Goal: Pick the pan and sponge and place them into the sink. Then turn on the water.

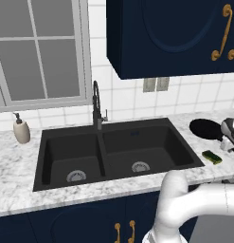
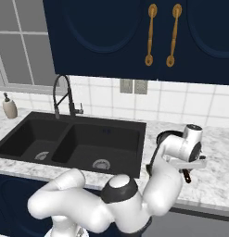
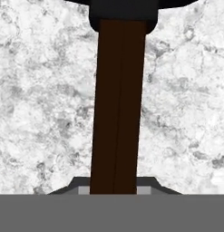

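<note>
Sink (image 1: 66, 142): black double basin at frame centre, a silver drain in each bowl, nothing else inside.
Pan (image 1: 206, 128): on the marble counter (image 1: 14, 180) at right, just beyond the sink's right rim.
Sponge (image 1: 213, 157): yellow-green, on the counter just below the pan.
Gripper (image 3: 114, 190): fingers closed on the pan's dark handle (image 3: 118, 108).
Soap bottle (image 1: 21, 130): far left.

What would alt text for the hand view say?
A long dark brown pan handle runs straight up the picture over a white and grey marbled counter, joining the black pan at the top edge.
</note>
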Motion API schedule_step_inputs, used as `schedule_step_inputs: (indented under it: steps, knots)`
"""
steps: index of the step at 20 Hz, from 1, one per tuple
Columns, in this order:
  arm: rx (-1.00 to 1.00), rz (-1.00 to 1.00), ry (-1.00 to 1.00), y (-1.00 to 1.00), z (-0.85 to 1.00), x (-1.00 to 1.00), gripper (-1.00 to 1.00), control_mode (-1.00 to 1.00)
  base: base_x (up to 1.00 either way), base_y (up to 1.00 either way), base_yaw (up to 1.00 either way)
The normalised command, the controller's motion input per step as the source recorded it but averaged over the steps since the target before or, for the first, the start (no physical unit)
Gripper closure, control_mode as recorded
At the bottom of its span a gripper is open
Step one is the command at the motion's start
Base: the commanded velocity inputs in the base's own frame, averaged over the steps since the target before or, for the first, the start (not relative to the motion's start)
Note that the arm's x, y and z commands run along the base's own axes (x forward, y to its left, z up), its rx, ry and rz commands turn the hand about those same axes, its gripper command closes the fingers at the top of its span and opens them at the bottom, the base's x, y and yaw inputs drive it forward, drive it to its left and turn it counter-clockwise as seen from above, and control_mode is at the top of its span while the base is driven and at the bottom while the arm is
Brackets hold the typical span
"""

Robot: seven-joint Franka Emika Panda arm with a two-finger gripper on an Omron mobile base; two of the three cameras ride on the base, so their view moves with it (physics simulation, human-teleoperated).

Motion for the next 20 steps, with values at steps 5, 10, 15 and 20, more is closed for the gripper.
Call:
schedule_step_inputs:
  steps: [5,10,15,20]
  knots:
    - [0.0,0.06,-0.11,0.18,-0.16,-0.05,1.0,-1.0,0.0,0.0,0.0]
    - [0.02,0.0,-0.35,0.19,0.14,-0.46,1.0,-1.0,0.0,0.0,0.0]
    - [-0.01,0.0,-0.32,0.77,0.34,-0.59,1.0,-1.0,0.0,0.0,0.0]
    - [0.03,0.0,-0.4,0.87,0.57,-0.29,1.0,-1.0,0.0,0.0,0.0]
